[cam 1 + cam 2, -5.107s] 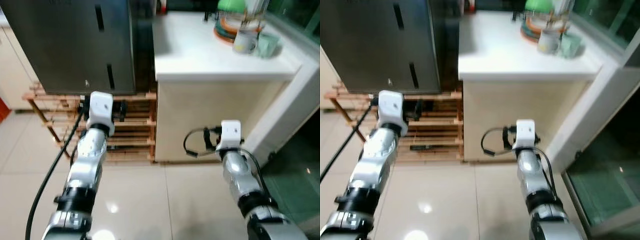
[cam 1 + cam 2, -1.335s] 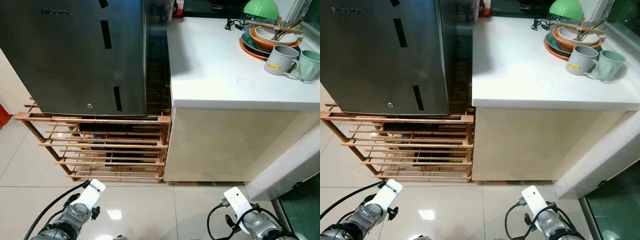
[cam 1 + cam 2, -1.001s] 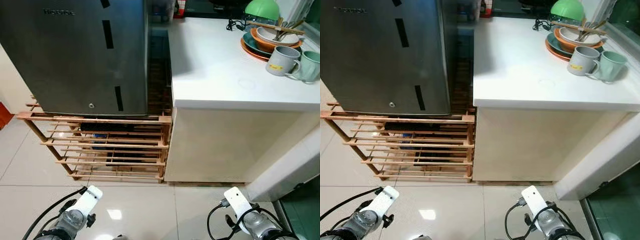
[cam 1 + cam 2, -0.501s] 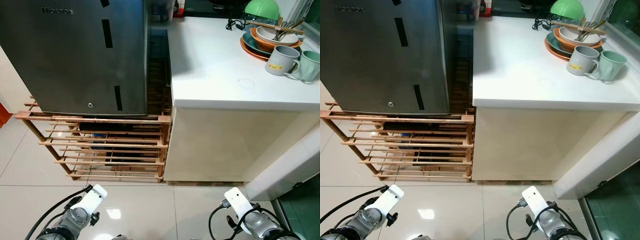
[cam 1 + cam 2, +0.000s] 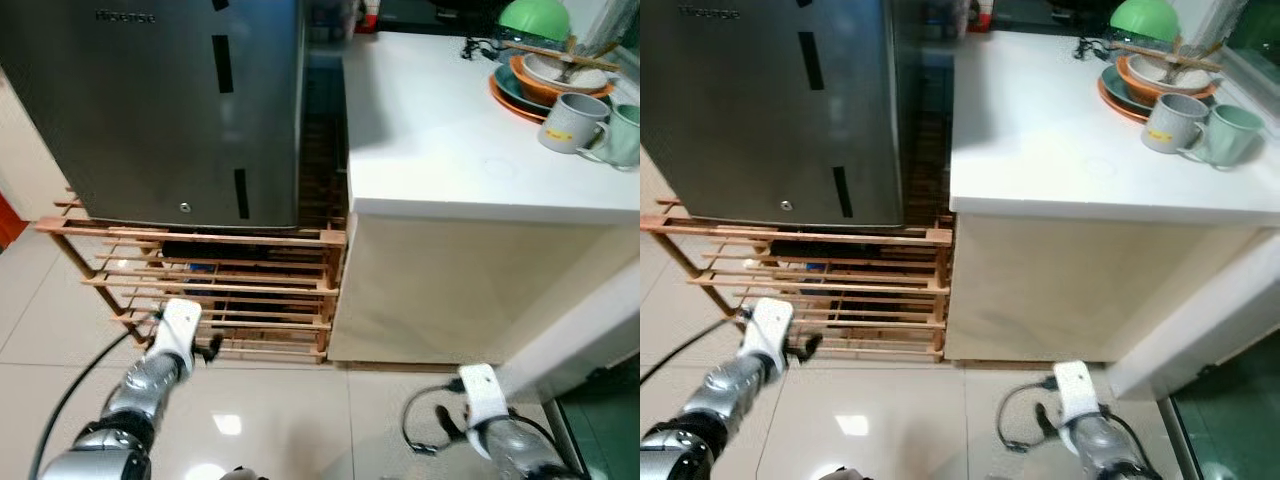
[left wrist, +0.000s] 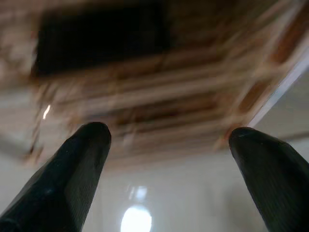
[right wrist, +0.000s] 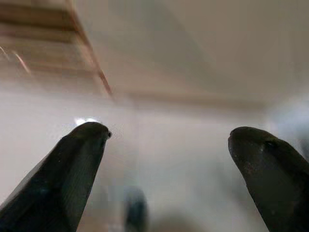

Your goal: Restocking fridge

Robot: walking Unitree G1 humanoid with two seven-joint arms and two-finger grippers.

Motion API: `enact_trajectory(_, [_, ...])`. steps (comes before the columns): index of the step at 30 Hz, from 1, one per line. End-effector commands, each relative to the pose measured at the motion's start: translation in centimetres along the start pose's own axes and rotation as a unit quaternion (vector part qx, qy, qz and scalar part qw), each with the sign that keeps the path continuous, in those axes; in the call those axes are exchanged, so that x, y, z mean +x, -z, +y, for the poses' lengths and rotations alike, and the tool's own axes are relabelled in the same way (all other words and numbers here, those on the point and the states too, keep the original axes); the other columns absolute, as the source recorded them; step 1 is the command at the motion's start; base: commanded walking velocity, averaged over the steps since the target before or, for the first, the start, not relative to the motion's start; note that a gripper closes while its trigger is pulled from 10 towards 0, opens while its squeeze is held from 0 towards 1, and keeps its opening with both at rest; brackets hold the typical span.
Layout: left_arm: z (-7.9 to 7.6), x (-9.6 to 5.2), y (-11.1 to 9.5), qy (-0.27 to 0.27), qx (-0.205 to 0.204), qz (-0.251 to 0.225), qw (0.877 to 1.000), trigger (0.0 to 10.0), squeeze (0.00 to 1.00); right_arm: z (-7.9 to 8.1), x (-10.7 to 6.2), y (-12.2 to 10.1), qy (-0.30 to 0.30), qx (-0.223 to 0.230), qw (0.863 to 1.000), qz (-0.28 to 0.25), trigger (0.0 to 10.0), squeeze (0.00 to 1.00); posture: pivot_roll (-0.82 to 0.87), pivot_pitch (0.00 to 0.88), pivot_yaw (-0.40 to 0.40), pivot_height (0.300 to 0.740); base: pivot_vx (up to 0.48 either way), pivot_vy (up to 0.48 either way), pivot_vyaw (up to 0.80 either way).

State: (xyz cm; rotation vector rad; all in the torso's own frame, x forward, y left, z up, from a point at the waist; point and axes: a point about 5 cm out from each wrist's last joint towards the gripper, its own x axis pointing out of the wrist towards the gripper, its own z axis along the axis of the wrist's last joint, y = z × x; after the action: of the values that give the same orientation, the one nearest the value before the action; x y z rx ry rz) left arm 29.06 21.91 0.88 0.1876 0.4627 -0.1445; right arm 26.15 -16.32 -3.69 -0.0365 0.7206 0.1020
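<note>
While I'm squared up to the closed steel fridge (image 5: 170, 110) on its wooden rack (image 5: 200, 290), restocking hasn't started; next comes its door. Left gripper (image 6: 166, 159), spread and empty, hangs before the rack; right gripper (image 7: 166, 159), also spread, moves low.

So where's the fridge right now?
The fridge stands ahead on the robot's left, atop a wooden rack, beside the white counter.
</note>
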Motion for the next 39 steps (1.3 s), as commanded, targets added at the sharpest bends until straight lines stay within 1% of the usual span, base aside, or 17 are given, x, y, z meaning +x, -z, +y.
enact_trajectory(1, [-0.4,0.1,-1.9,0.012,0.007,-0.055,0.998,10.0,0.00,-1.2,0.1,-3.3,0.023,0.016,0.997,-0.071,10.0,0.00,0.04,0.000,-0.032,0.740,0.000,0.000,0.00])
enact_trajectory(5, [-1.5,-0.7,-7.7,0.011,0.037,-0.196,0.980,10.0,0.00,-1.6,-0.2,-8.0,0.026,0.022,0.983,-0.182,10.0,0.00,0.04,0.000,-0.029,0.740,0.000,0.000,0.00])
enact_trajectory(6, [-1.5,-0.7,-7.7,0.011,0.037,-0.196,0.980,10.0,0.00,-1.6,-0.2,-8.0,0.026,0.022,0.983,-0.182,10.0,0.00,0.04,0.000,-0.029,0.740,0.000,0.000,0.00])
enact_trajectory(7, [-2.5,-1.5,-11.5,0.018,0.048,-0.268,0.962,10.0,0.00,-1.7,-0.8,-10.8,0.034,0.021,0.968,-0.247,10.0,0.00,0.04,0.000,-0.027,0.740,0.000,0.000,0.00])
enact_trajectory(8, [-2.5,-1.5,-11.5,0.018,0.048,-0.268,0.962,10.0,0.00,-1.7,-0.8,-10.8,0.034,0.021,0.968,-0.247,10.0,0.00,0.04,0.000,-0.027,0.740,0.000,0.000,0.00])
enact_trajectory(9, [-3.1,-1.9,-12.9,0.028,0.048,-0.292,0.955,10.0,0.00,-1.8,-1.2,-11.8,0.039,0.023,0.962,-0.271,10.0,0.00,0.04,0.000,-0.027,0.740,0.000,0.000,0.00])
enact_trajectory(10, [-4.1,-3.0,-15.7,0.031,0.062,-0.345,0.936,10.0,0.00,-2.1,-2.0,-13.8,0.057,0.041,0.946,-0.315,10.0,0.00,0.04,0.000,-0.037,0.740,0.000,0.000,0.00])
enact_trajectory(11, [-4.1,-3.0,-15.7,0.031,0.062,-0.345,0.936,10.0,0.00,-2.1,-2.0,-13.8,0.057,0.041,0.946,-0.315,10.0,0.00,0.04,0.000,-0.037,0.740,0.000,0.000,0.00])
enact_trajectory(12, [-4.0,-4.0,-17.2,0.017,0.058,-0.375,0.925,10.0,0.00,-2.3,-2.9,-14.7,0.075,0.059,0.934,-0.344,10.0,0.00,0.03,0.000,-0.040,0.740,0.000,0.000,0.00])
enact_trajectory(14, [-3.6,-4.9,-18.0,0.003,0.041,-0.393,0.919,10.0,0.00,-2.4,-3.9,-15.1,0.089,0.059,0.922,-0.373,10.0,0.00,0.04,0.000,-0.038,0.740,0.000,0.000,0.00])
enact_trajectory(17, [-3.2,-6.3,-18.3,-0.009,0.018,-0.403,0.915,10.0,0.00,-2.9,-6.0,-15.5,0.132,0.031,0.892,-0.432,10.0,0.00,0.06,0.000,-0.036,0.740,0.000,0.000,0.00])
enact_trajectory(19, [-3.1,-6.6,-17.5,-0.015,0.001,-0.387,0.922,10.0,0.00,-2.9,-6.5,-15.0,0.142,0.025,0.887,-0.438,10.0,0.00,0.07,0.000,-0.032,0.740,0.000,0.000,0.00])
enact_trajectory(21, [-3.0,-6.3,-15.8,-0.017,-0.019,-0.352,0.936,10.0,0.00,-2.6,-5.8,-13.6,0.138,0.040,0.902,-0.406,10.0,0.00,0.06,0.000,-0.027,0.740,0.000,0.000,0.00])
enact_trajectory(23, [-2.8,-5.8,-14.3,-0.026,-0.047,-0.314,0.948,10.0,0.00,-2.4,-4.8,-12.1,0.141,0.087,0.917,-0.362,10.0,0.00,0.07,0.000,-0.019,0.740,0.000,0.127,0.00])
enact_trajectory(27, [-2.2,-5.1,-13.5,-0.044,-0.091,-0.276,0.956,10.0,0.00,-1.9,-4.1,-11.5,0.132,0.121,0.929,-0.325,10.0,0.00,0.06,0.000,-0.006,0.740,0.000,0.457,0.00])
enact_trajectory(33, [-1.9,-3.9,-12.7,-0.053,-0.084,-0.242,0.965,10.0,0.00,-2.3,-4.1,-12.1,0.113,0.146,0.928,-0.323,10.0,0.00,0.01,0.000,0.006,0.740,0.000,0.469,0.00])
enact_trajectory(39, [-2.5,-3.2,-13.4,-0.045,-0.090,-0.244,0.965,10.0,0.00,-3.1,-4.4,-11.6,0.118,0.135,0.932,-0.314,10.0,0.00,-0.02,0.000,-0.003,0.740,0.000,0.477,0.00])
